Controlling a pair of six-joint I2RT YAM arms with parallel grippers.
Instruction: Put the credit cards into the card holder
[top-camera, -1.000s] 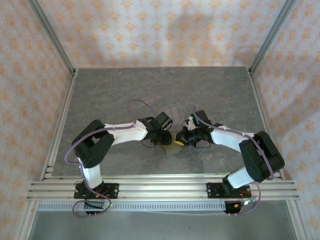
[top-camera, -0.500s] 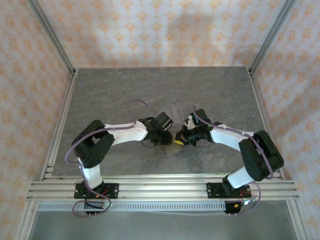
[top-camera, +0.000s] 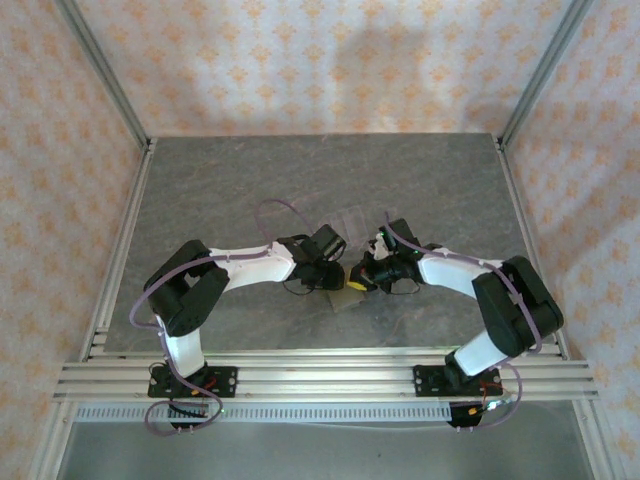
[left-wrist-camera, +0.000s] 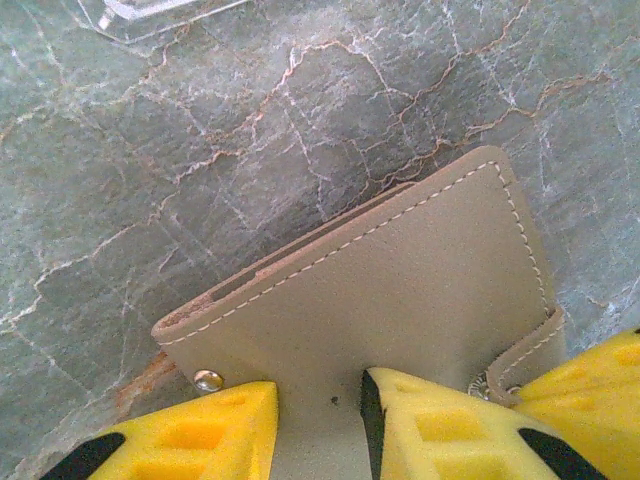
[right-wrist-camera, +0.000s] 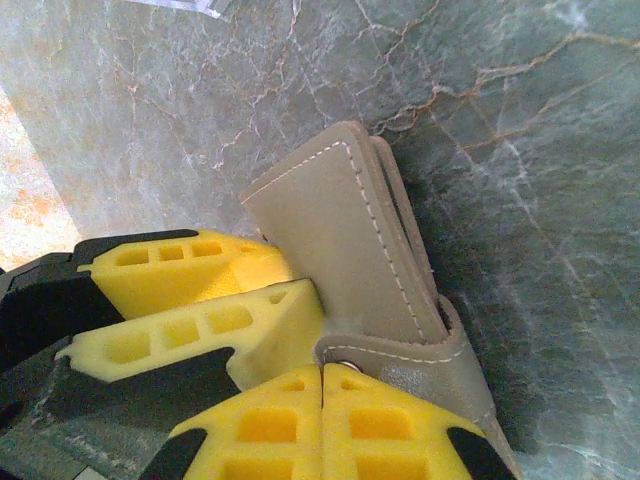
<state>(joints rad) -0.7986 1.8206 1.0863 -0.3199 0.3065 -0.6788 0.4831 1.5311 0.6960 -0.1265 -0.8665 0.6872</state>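
Observation:
The card holder, a flat tan stitched pouch with a small round snap, lies on the grey stone table; in the top view it is a tan patch between the two wrists. My left gripper is part open at its lower edge, one yellow finger on each side. My right gripper has its yellow fingertips pressed together on the holder's snap flap. Both grippers meet mid-table, left gripper and right gripper. The credit cards are out of view.
A clear slotted plastic stand sits just beyond the grippers, its edge at the top of the left wrist view. An aluminium frame rail runs along the near edge. Patterned walls close in the table's left, right and far sides.
The right arm's elbow has edged slightly inward. Both grippers and the card holder stay where they were.

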